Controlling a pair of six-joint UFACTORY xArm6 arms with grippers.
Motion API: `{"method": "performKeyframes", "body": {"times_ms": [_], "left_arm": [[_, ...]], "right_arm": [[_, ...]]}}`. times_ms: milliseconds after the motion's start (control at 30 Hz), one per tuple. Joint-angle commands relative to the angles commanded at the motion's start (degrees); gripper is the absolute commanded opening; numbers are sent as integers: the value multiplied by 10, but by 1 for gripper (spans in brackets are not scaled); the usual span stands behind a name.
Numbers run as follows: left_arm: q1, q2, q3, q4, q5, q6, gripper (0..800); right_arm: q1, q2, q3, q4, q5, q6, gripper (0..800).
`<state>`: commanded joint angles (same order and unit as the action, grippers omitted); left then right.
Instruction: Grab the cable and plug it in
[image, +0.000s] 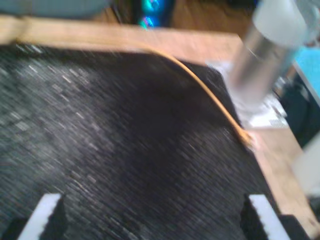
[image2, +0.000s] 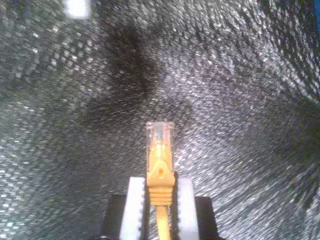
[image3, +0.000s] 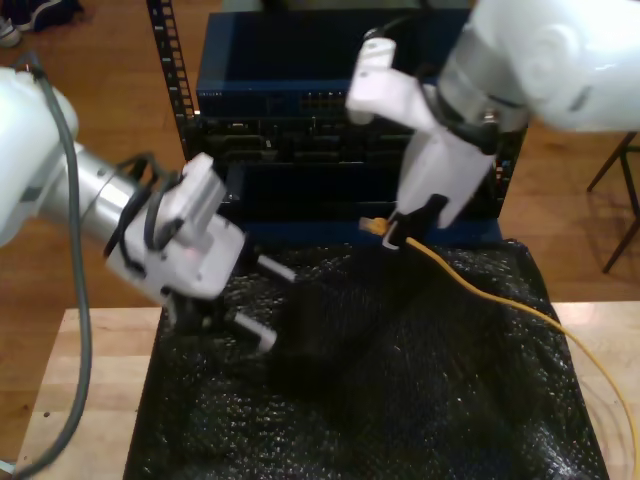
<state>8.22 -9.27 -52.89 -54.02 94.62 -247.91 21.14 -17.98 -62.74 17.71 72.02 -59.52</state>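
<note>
Your second gripper (image2: 160, 200) (image3: 398, 232): jaws closed, clamped on cable (image2: 160, 165) (image3: 480, 290) just behind plug, plug sticking out past fingertips (image2: 135, 205). Its arm reaches down from exterior view's upper right, wrist tilted down toward exterior view's left.

Your first gripper (image: 155, 220) (image3: 265, 305): jaws spread wide, nothing between fingers (image: 45, 215). Its arm enters from exterior view's left, gripper angled down toward exterior view's right.

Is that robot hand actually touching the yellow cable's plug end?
Touching. The second wrist view shows my second gripper with its white fingers pressed against both sides of the cable just behind its clear plug.
</note>
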Motion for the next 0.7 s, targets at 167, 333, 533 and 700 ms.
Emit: {"method": "performKeyframes", "body": {"times_ms": [167,333,533,700], "left_arm": [[-29,9,-19,-25,-17,2,800],[-55,11,-25,-41,-38,3,800],[-57,11,-33,-63,-39,4,800],[-57,11,-33,-70,-36,5,798]], "right_arm": [[0,-8,1,13,13,0,4],[-1,-7,1,35,15,0,4],[-1,-7,1,56,15,0,4],[2,-6,13,58,14,0,4]]}}
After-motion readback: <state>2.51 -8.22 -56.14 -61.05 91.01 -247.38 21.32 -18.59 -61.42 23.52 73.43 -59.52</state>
